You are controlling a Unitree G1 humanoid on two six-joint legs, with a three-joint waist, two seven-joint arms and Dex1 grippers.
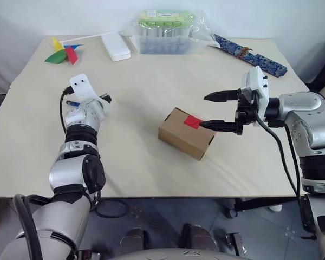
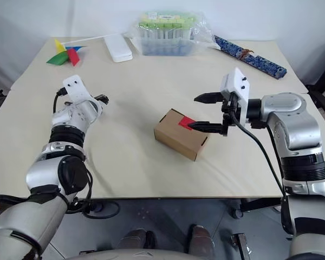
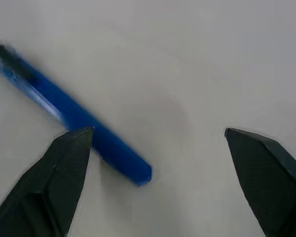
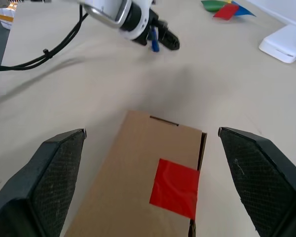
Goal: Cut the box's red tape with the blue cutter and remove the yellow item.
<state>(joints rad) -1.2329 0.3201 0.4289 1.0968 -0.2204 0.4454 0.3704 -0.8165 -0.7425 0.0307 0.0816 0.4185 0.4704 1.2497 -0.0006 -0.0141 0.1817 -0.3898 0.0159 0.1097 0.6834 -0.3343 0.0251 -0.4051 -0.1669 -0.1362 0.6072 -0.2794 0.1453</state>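
Observation:
The brown box (image 1: 185, 134) lies closed near the middle of the table, with the red tape (image 1: 193, 122) across its top seam. My right gripper (image 1: 214, 111) hovers at the box's right end, open, one finger above the taped top and one beyond it; nothing is held. The wrist view looks down on the red tape (image 4: 175, 188) between the fingers. At the left, my left gripper (image 1: 103, 100) is open just over the table. The blue cutter (image 3: 69, 111) lies flat beneath it, partly under one finger (image 3: 59, 173), not gripped. The yellow item is only partly in view.
A paper pinwheel (image 1: 62, 54) lies at the far left corner, a flat white block (image 1: 115, 46) beside it. A clear tub with green lids (image 1: 165, 32) stands at the back centre. A dark blue patterned strip (image 1: 252, 54) lies at the back right.

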